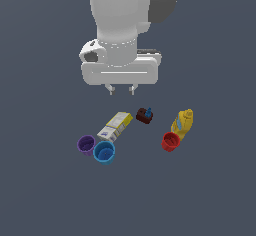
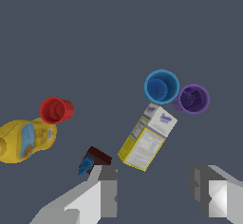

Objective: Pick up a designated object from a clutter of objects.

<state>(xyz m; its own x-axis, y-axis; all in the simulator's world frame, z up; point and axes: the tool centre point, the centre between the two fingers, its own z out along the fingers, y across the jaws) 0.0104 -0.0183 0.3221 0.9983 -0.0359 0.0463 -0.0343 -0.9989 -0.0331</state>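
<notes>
On the dark table (image 1: 45,195), we see the blue cup (image 1: 105,152) standing open side up, touching the purple cup (image 1: 86,144) on the exterior view's left. The yellow-and-white box (image 1: 115,126) lies flat just beside both. Our end effector (image 1: 121,88) hangs above with its fingers spread and nothing between them. Over on the exterior view's right, the red cup (image 1: 170,141) seems to touch the yellow bottle (image 1: 183,122). The small dark red block (image 1: 144,115) sits between the box and the bottle.

- We can't read any text anywhere, honestly.
- The yellow-and-white box (image 2: 147,138) has printed panels and a purple patch, all just blurry smudges.
- The yellow bottle (image 2: 23,140) has a blue label, no legible letters.
</notes>
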